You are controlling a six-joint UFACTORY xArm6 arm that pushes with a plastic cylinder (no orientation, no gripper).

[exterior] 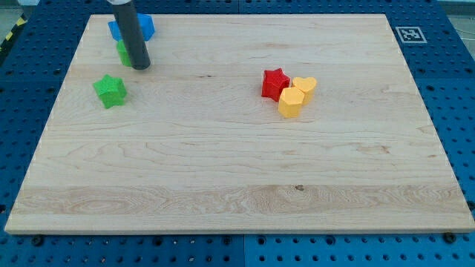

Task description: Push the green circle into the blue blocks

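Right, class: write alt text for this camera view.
My tip rests beside the green circle, just below the blue blocks at the board's top left. A green star sits lower left.

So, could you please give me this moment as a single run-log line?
my tip: touching green circle block, its right | green circle: against blue blocks | green star block: apart, below

Robotics lab bench, wooden board on blue perforated table, fiducial marker at corner
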